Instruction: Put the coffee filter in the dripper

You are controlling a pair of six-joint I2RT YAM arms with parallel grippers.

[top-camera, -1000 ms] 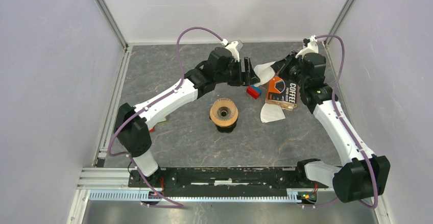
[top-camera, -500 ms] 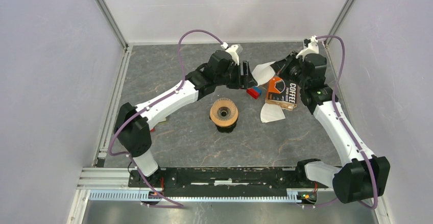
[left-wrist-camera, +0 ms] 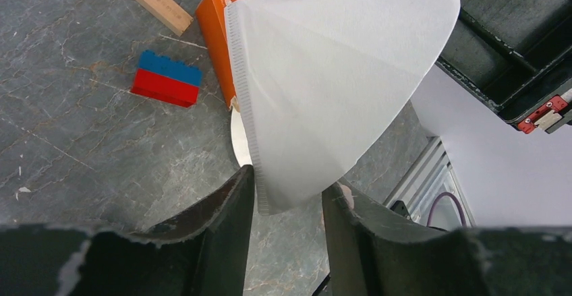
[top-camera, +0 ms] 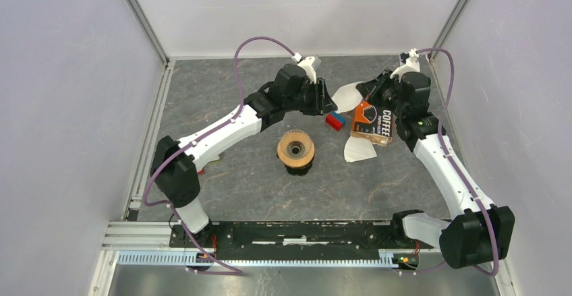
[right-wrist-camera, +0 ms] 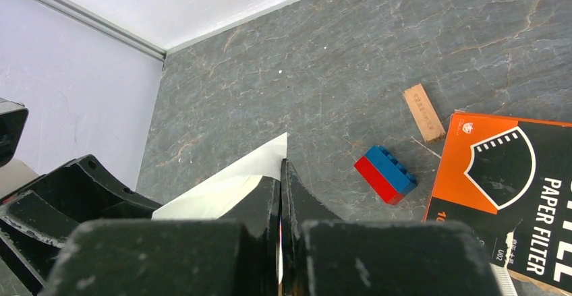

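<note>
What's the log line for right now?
right tool: shut on filter | left tool: jaws apart around filter tip | filter: held aloft between arms | dripper: empty, filter not yet placed

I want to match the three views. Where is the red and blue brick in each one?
Top external: the brick is above centre, just left of the orange box.
Left wrist: the brick is at upper left, left of the orange box.
Right wrist: the brick is right of centre, left of the orange box.
Shared landmark: the orange box.
</note>
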